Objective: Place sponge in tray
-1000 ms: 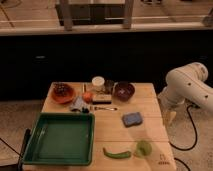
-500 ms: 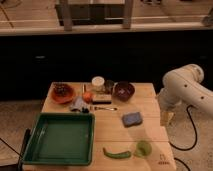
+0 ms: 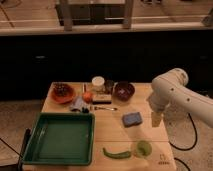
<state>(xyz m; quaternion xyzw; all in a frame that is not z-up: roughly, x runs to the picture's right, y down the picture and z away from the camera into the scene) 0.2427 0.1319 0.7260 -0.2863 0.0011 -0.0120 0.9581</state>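
So the tray [image 3: 59,138], big and dark green, sits on the near left part of the wooden bench [image 3: 111,131], and nothing's lying in it that I can see. The sponge [image 3: 132,119] is the little blue pad out to the right of the tray, flat on the bench and a bit further back than the tray's middle, not touching it.

The gripper [image 3: 157,120] hangs off the white arm [image 3: 172,92] further right of the tray again, just past the sponge near the bench's right edge. Its fingers are spread apart with nothing between them, and they're well above the height of the sponge.

Behind the tray there's a row of stuff:
- an orange-red bowl [image 3: 62,93] with something dark in it
- a crumpled grey-blue cloth [image 3: 79,104] right by the tray's back edge
- a dark box [image 3: 105,95] with a white-lidded jar [image 3: 98,81] beyond it
- a dark maroon bowl [image 3: 123,90] off to the right

To the right of the tray's near corner lies a green pepper [image 3: 116,153], with a pale green cup-looking thing [image 3: 143,147] beside it.
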